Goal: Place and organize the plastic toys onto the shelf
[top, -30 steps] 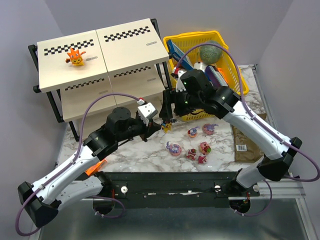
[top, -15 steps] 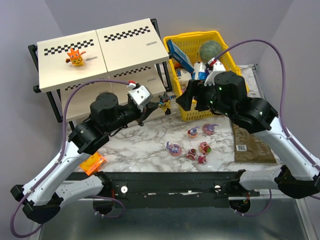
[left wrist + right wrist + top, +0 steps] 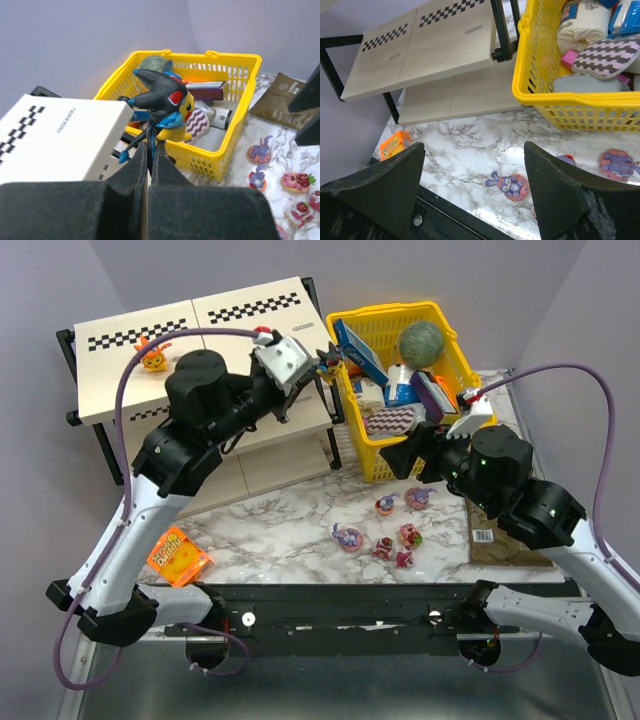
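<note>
standing at the near edge, i note six loose figurines (image 3: pixel 349 538) bunched on the marble table (image 3: pixel 280 520), some nearly touching. the right gripper (image 3: pixel 472 150) hovers above the marble between them and the yellow basket (image 3: pixel 380 472), fingers wide apart and holding nothing. risk: a descent into that cluster may knock neighbours aside or catch two at once.

further back, the left gripper (image 3: pixel 150 147) is raised beside the right-hand end of the top tier of the shelf (image 3: pixel 250 340). its fingers are pressed together on the thin lower part of the black-and-yellow winged figurine (image 3: pixel 167 107), with the body standing proud above the tips. risk: so slight a pinch (low on the toy, well under its bulk) may let it pivot or slip during travel.

from the wrist view the toy appears to hang past the shelf corner, over the gap toward the basket. a release here would likely send it into the gap or the basket, so i judge it needs carrying inward first.

at the far left of the top tier stands the orange figurine (image 3: pixel 153 356), well apart from the carried toy.
</note>
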Available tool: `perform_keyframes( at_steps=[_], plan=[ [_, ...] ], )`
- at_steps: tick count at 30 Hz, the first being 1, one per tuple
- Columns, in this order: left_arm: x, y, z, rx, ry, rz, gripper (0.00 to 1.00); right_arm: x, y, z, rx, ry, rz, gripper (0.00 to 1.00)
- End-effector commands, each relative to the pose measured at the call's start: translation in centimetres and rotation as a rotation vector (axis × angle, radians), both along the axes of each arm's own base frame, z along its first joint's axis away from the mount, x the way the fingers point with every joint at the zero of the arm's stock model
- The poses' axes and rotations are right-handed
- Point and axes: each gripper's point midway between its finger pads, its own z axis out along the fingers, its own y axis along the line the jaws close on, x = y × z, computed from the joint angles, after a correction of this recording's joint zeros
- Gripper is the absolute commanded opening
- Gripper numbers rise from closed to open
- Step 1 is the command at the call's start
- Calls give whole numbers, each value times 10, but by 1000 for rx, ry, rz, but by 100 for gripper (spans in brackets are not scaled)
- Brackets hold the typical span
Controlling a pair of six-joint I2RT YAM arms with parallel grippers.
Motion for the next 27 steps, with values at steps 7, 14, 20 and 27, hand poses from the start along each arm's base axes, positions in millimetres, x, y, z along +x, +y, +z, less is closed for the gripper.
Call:
perform_keyframes(
  at_steps=[7, 14, 20, 27],
  plan=[
    [27, 17, 30, 82, 16, -96, 0, 5, -1, -14, -29, 14, -23, 87],
    [52, 36, 18, 89, 53, -39, 0, 8, 4, -19, -56, 27, -8, 87],
    [66, 47, 19, 65, 45, -8, 0, 9, 11, -24, -64, 45, 15, 87],
    [80, 56, 3, 106, 73, 33, 0, 10, 14, -30, -69, 61, 17, 87]
  ],
)
